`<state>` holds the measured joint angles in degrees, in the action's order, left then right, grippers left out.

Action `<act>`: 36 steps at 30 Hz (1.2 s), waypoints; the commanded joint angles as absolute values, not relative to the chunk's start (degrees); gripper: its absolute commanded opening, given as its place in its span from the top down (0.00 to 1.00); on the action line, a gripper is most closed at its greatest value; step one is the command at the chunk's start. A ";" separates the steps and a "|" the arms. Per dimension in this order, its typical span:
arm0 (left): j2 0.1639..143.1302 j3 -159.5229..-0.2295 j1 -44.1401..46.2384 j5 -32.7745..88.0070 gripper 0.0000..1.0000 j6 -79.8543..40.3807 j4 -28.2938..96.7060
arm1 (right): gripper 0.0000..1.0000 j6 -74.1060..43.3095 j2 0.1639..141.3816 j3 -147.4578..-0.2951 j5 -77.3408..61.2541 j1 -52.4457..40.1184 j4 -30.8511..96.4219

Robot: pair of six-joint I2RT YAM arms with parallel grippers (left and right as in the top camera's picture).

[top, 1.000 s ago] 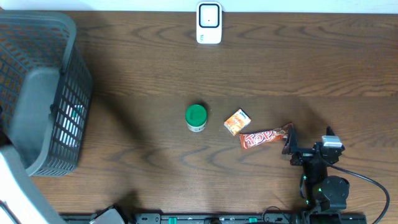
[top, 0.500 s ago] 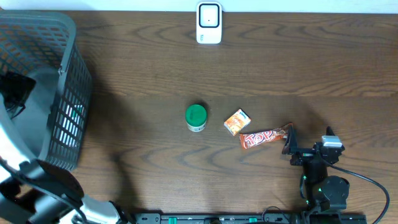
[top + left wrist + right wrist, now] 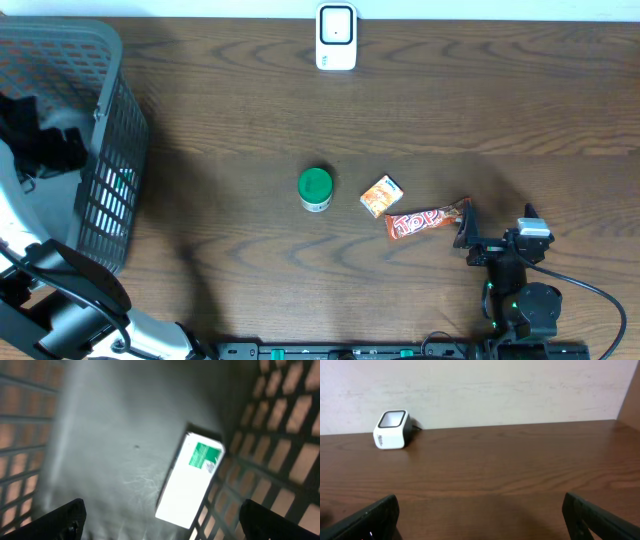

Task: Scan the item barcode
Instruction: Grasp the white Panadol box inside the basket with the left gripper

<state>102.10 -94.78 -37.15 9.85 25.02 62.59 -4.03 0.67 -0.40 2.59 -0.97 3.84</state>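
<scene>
Grey mesh basket (image 3: 110, 140) stands at 9 o'clock on the wooden desk (image 3: 480, 110). Left gripper (image 3: 162, 509) is down inside it, fingers spread wide, holding nothing. Beneath it a white box (image 3: 182, 495) with a green label lies flat on the basket floor, close against the 3 o'clock wall in the wrist view. White barcode scanner (image 3: 336, 37) sits at 12 o'clock by the far edge. Near centre, running toward 4 o'clock: green-lidded jar (image 3: 315, 188), small orange packet (image 3: 381, 195), red Top bar (image 3: 428, 220). Right gripper (image 3: 468, 236) rests at 5 o'clock, fingers apart, holding nothing, just beside the bar's end.
</scene>
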 commanded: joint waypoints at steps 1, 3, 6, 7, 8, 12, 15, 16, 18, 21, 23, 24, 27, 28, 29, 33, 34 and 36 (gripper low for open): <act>102.04 -91.05 -38.11 13.32 0.02 34.79 61.87 | 0.01 -3.55 0.30 -0.32 3.11 -0.73 4.05; 102.04 -88.68 -38.44 13.32 0.02 34.94 60.45 | 0.01 -3.55 0.30 -0.32 3.11 -0.75 4.05; 102.24 -84.90 -38.92 13.30 0.02 34.96 57.60 | 0.01 -3.55 0.30 -0.32 3.09 -0.73 4.05; 102.26 -83.77 -39.09 13.30 0.02 35.03 56.69 | 0.01 -3.55 0.30 -0.32 3.09 -0.73 4.05; 102.26 -82.28 -39.22 13.32 0.02 35.24 55.44 | 0.01 -3.55 0.30 -0.32 3.09 -0.73 4.05; 102.35 -77.36 -39.27 13.32 0.02 35.57 50.43 | 0.01 -3.55 0.30 -0.32 3.09 -0.73 4.05; 102.76 -74.06 -39.27 13.32 0.02 35.55 46.74 | 0.01 -3.55 0.30 -0.32 3.09 -0.73 4.05; 102.78 -73.21 -39.27 13.32 0.02 35.55 45.67 | 0.01 -3.55 0.30 -0.32 3.09 -0.73 4.05; 102.78 -71.72 -39.27 13.30 0.02 35.55 43.64 | 0.01 -3.57 0.30 -0.32 3.11 -0.73 4.05; 102.78 -70.39 -39.27 13.30 0.02 35.55 41.21 | 0.01 -3.55 0.30 -0.32 3.09 -0.73 4.05; 102.78 -69.54 -39.27 13.32 0.02 35.53 39.90 | 0.01 -3.55 0.30 -0.32 3.09 -0.75 4.05; 102.78 -69.10 -39.27 13.30 0.02 35.53 39.33 | 0.01 -3.55 0.30 -0.32 3.09 -0.73 4.05; 102.83 -67.53 -39.20 13.30 0.02 35.51 37.30 | 0.01 -3.55 0.30 -0.32 3.11 -0.73 4.05; 102.89 -67.26 -39.20 13.32 0.02 35.53 36.93 | 0.01 -3.55 0.30 -0.32 3.11 -0.75 4.05; 103.02 -67.11 -39.20 13.30 0.02 35.53 36.75 | 0.01 -3.55 0.30 -0.32 3.11 -0.73 4.05; 104.57 -67.07 -39.20 13.28 0.02 35.53 36.75 | 0.01 -3.55 0.30 -0.32 3.09 -0.75 4.05; 105.30 -67.07 -39.20 13.28 0.02 35.53 36.82 | 0.01 -3.55 0.30 -0.32 3.09 -0.75 4.05; 106.76 -67.07 -39.07 13.32 0.02 35.51 37.01 | 0.01 -3.55 0.30 -0.32 3.11 -0.73 4.05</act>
<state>103.15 -67.85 -39.22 12.82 34.74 36.38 -4.03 0.67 -0.38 2.59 -0.97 3.84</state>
